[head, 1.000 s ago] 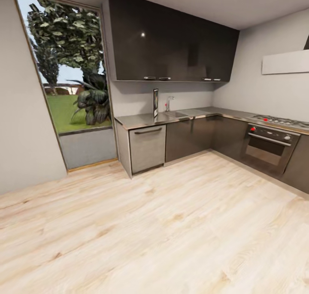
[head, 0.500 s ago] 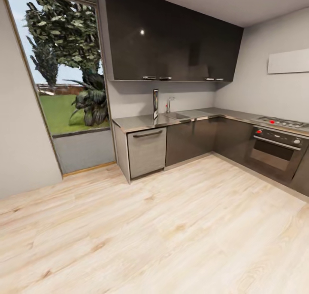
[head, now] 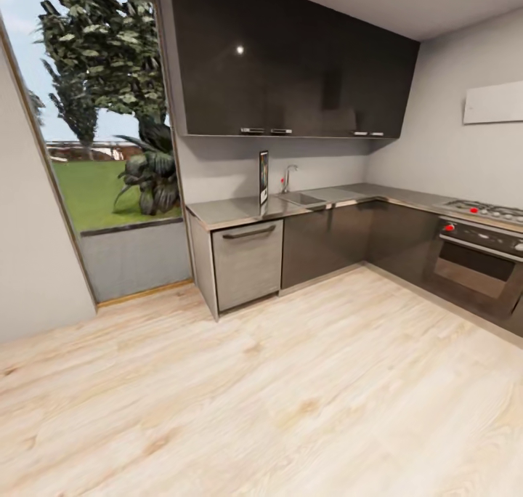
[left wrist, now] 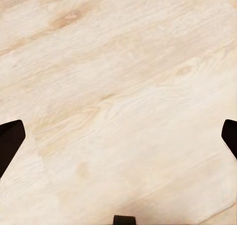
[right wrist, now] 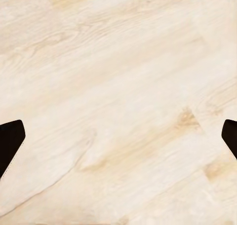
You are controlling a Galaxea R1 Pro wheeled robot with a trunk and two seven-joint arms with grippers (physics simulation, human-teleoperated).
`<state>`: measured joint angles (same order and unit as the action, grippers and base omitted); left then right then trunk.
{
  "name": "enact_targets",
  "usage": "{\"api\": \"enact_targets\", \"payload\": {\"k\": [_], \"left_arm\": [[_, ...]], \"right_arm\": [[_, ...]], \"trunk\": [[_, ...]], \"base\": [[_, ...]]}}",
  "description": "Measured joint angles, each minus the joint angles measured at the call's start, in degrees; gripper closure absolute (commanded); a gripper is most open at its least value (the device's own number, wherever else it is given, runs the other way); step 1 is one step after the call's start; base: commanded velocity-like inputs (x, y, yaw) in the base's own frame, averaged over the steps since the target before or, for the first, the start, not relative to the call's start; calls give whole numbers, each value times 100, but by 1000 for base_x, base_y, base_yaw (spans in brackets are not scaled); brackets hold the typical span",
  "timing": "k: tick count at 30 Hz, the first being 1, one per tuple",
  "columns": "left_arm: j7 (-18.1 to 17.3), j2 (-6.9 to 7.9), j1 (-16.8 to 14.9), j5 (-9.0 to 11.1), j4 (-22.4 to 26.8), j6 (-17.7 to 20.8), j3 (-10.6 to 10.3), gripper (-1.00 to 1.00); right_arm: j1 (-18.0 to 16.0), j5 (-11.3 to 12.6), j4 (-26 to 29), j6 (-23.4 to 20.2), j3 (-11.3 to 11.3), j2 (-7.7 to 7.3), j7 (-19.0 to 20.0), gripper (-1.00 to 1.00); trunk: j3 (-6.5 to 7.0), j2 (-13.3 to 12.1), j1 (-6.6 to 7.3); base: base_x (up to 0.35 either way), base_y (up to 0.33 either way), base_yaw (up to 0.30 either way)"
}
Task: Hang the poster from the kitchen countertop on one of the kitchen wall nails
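**Grey worktop ahead, poster standing on it by the sink**

Pale wood floor (head: 290, 381) stretches between you and the kitchen in the head view. The poster (head: 264, 178) stands upright on the kitchen countertop (head: 225, 210), close to the back wall, seen nearly edge-on so its artwork is too narrow to read. It sits just beside the sink (head: 309, 198), with the chrome faucet (head: 288, 176) a little past it. Below that stretch of worktop you see a steel-fronted dishwasher (head: 247, 264) with a dark handle, then glossy dark lower cabinets (head: 327, 239) running to the corner. Dark upper cabinets (head: 290, 68) hang above. Along the right-hand leg of the worktop lie the gas hob (head: 485, 210) and the oven (head: 479, 261) with a red spot at its left knob. A tall window (head: 102, 141) with a tree and lawn outside stands to the left of the cabinets.

Your left gripper (left wrist: 118, 141) points down at bare floorboards, its two dark fingertips (left wrist: 9, 143) at opposite edges of the left wrist view, spread wide with nothing between them. Your right gripper (right wrist: 118, 141) does likewise in the right wrist view: fingertips (right wrist: 10, 143) far apart, holding nothing, with only planks beneath.
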<state>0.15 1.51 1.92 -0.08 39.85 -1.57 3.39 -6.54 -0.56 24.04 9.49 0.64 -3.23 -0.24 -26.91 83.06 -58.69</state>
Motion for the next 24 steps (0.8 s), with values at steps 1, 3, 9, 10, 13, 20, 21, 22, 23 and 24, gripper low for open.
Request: {"api": "enact_targets", "payload": {"k": [1, 3, 9, 10, 13, 20, 21, 22, 23, 24], "left_arm": [[0, 0, 0, 0, 0, 0, 0, -100], [1, 0, 0, 0, 0, 0, 0, -100], [1, 1, 0, 0, 0, 0, 0, -100], [1, 0, 0, 0, 0, 0, 0, -100], [1, 0, 0, 0, 0, 0, 0, -100], [1, -1, 0, 0, 0, 0, 0, -100], [1, 1, 0, 0, 0, 0, 0, -100], [1, 0, 0, 0, 0, 0, 0, -100], [1, 0, 0, 0, 0, 0, 0, -100], [1, 0, 0, 0, 0, 0, 0, -100]], "right_arm": [[0, 0, 0, 0, 0, 2, 0, -100], [-1, 0, 0, 0, -2, 1, 0, -100], [-2, 0, 0, 0, -4, 0, -1, -100], [-2, 0, 0, 0, -2, 2, 0, -100], [-2, 0, 0, 0, -3, 5, 0, -100], [-2, 0, 0, 0, -4, 8, 0, -100], [-2, 0, 0, 0, -5, 8, 0, -100], [-2, 0, 0, 0, -6, 8, 0, -100], [-2, 0, 0, 0, -7, 8, 0, -100], [-2, 0, 0, 0, -7, 8, 0, -100]], "trunk": [[0, 0, 0], [0, 0, 0], [0, 0, 0], [0, 0, 0], [0, 0, 0], [0, 0, 0], [0, 0, 0], [0, 0, 0], [0, 0, 0], [0, 0, 0]], "base": [[338, 0, 0], [338, 0, 0], [338, 0, 0], [338, 0, 0], [338, 0, 0], [338, 0, 0], [338, 0, 0], [338, 0, -5], [338, 0, -15], [338, 0, -31]]}}
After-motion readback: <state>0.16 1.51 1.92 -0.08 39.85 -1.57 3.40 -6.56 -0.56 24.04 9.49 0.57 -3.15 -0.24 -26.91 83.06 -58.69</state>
